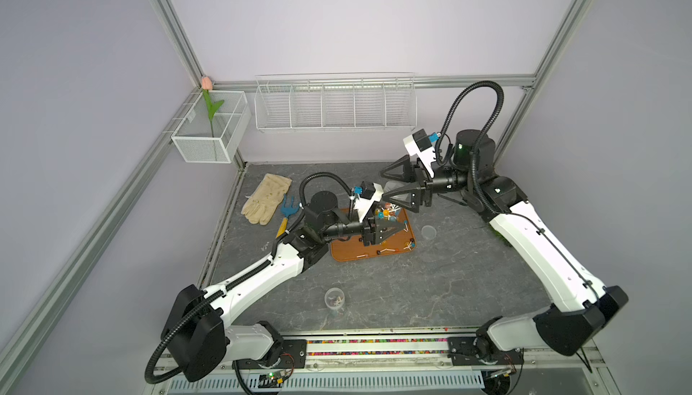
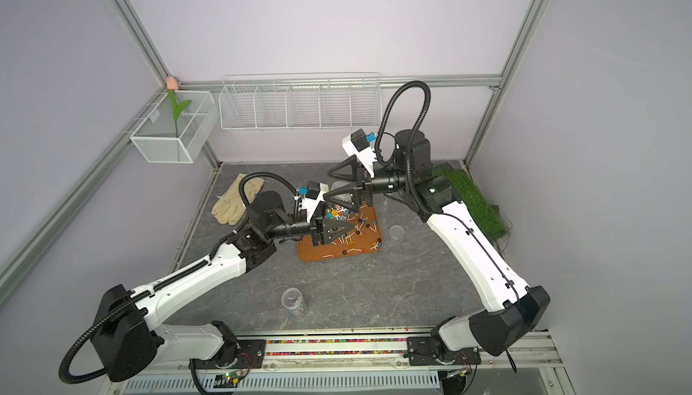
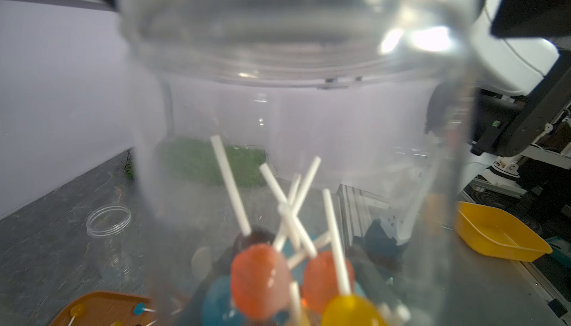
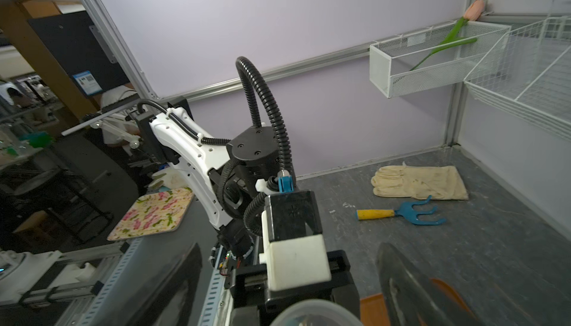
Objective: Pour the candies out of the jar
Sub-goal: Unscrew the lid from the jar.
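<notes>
I read the left gripper as clamped on the jar. In both top views its fingers lie along the clear wall, and in the left wrist view the jar fills nearly the whole picture. The jar is held off the table above the far part of the brown tray; I cannot tell how steeply it tilts. The right gripper stands at the jar's empty end with its jaws spread wide. In the right wrist view one finger sits beside the jar's round end with a gap between them, so I record no hold on that side. The candies are in two groups. One bunch is inside the jar at the end nearest the left gripper, with orange, blue and yellow heads packed together and white sticks pointing along the jar. The others lie loose on the tray. A clear lid rests on the table just beside the tray. A second jar stands upright near the front rail, well apart from the tray. A glove and a blue hand rake lie near the left wall.
</notes>
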{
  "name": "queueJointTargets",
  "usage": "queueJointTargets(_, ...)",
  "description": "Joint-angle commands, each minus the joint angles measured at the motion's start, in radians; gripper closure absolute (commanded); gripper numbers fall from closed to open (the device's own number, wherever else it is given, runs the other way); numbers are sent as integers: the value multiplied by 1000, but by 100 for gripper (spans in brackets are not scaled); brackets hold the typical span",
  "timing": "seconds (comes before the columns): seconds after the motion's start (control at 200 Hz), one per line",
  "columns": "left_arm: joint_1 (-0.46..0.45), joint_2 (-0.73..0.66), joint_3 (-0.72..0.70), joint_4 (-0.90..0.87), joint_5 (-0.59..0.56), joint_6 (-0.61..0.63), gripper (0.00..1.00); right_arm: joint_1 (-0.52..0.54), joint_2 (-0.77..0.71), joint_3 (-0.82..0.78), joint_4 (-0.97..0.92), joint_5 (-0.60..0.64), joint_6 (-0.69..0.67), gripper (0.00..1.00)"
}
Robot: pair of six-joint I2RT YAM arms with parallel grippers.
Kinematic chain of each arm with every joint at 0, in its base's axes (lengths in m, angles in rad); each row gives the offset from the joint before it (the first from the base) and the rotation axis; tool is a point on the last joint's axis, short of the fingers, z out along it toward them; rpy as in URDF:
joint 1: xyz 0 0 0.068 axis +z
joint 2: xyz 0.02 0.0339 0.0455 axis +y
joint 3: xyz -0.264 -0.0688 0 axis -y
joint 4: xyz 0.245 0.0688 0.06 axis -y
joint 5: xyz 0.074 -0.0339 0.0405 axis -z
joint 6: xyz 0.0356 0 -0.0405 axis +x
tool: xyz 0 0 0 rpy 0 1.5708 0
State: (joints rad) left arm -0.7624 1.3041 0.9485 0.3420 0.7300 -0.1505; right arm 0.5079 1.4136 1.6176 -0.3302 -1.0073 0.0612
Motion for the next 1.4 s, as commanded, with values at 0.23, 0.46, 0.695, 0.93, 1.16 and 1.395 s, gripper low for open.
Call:
queueJointTargets(0.23, -3, -67, -20, -66, -162, 92, 62, 41, -112, -1, -137, 511, 183, 6)
queueJointTargets(0.46, -3, -80, -20, -105, -222, 132, 62, 96, -101, -8, -183, 674, 265, 7)
queueJointTargets(0.695, -3, -78, -36, -86, -226, 121, 62, 133, -55, 7, -159, 692, 292, 12)
queueJointTargets(0.93, -3, -87, -46, -87, -237, 123, 62, 146, -25, 11, -159, 673, 292, 27)
queueJointTargets(1.16, -3, -83, -46, -82, -244, 120, 62, 147, -18, 9, -165, 648, 284, 32)
queueJointTargets(1.395, -3, -78, -45, -69, -245, 112, 62, 147, -13, 2, -176, 648, 283, 26)
